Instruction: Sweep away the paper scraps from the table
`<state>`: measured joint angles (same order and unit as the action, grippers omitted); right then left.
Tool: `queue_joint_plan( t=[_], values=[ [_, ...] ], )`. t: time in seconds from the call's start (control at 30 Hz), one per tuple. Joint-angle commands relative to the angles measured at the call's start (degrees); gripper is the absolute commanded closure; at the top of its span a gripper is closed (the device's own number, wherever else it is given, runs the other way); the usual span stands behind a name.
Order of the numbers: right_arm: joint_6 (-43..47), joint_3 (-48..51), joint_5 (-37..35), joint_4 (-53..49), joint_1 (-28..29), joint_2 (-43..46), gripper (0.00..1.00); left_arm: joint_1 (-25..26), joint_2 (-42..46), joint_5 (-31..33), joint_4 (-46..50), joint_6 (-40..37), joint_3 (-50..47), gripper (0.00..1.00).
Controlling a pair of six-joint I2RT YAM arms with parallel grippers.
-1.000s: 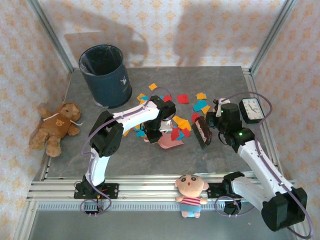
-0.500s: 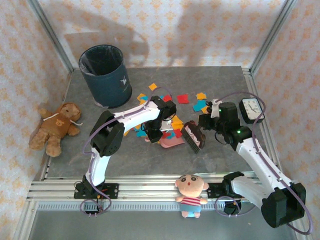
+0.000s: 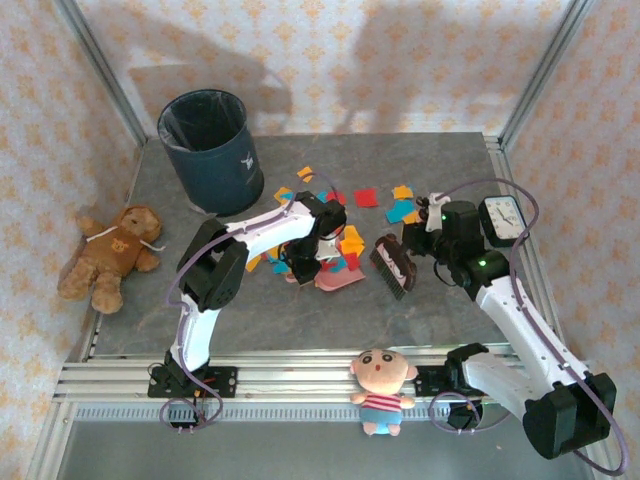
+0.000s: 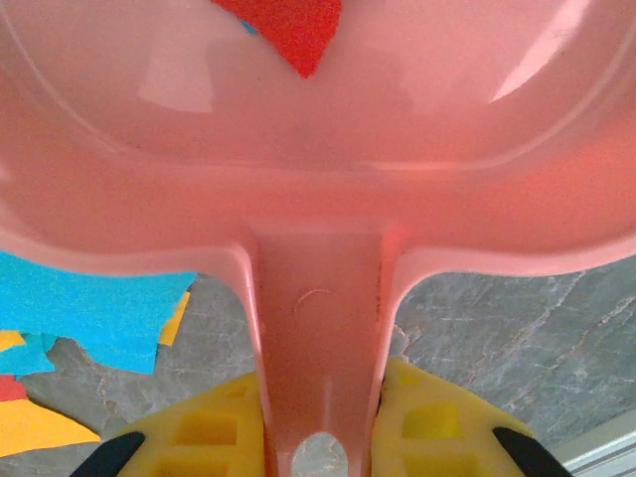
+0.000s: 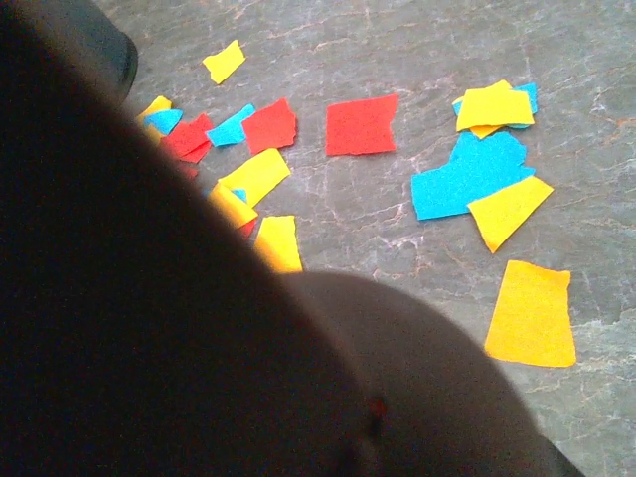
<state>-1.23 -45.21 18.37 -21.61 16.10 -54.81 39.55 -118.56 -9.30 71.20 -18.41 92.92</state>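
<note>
On the dark grey stone-patterned surface [image 3: 450, 160], left fingers [image 4: 209, 427] clamp pink plastic dustpan [image 4: 318, 149] handle; right fingers [image 3: 413, 240] clamp dark bristle brush [image 3: 392, 266]; coloured paper scraps [image 5: 361, 124] scattered around

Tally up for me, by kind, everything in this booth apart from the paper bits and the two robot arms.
soft toys: 2 (teddy bear, doll)
bin: 1
clock: 1
dustpan: 1
brush: 1
Total: 6
</note>
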Motion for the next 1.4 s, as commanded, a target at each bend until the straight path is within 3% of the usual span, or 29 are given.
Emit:
queue_joint_plan(
  t=[0.0, 0.27, 0.8, 0.97, 1.37],
  values=[
    [-1.0, -2.6, -3.2, 7.7, 0.4, -0.6, 1.0, -0.5, 0.7, 2.5, 1.1, 1.4, -0.8, 1.0],
    [0.0, -7.2, -6.6, 15.3, 0.4, -9.5, 1.0, -0.6, -0.1, 1.7, 1.1, 1.3, -0.3, 1.0],
    [3.7, -16.1, -1.9, 18.1, 1.3, -26.7, 1.0, -0.6, 0.5, 1.0, 0.0, 1.7, -1.0, 1.0],
    [5.4, -16.9, 1.6, 15.4, 2.3, -28.6, 1.0, -0.6, 0.5, 0.8, -0.2, 1.7, -0.9, 1.0],
    [6.5, -13.9, 1.9, 10.0, 4.7, -25.7, 1.0, -0.6, -0.2, 1.2, -0.4, 1.8, -0.4, 1.0]
  ],
)
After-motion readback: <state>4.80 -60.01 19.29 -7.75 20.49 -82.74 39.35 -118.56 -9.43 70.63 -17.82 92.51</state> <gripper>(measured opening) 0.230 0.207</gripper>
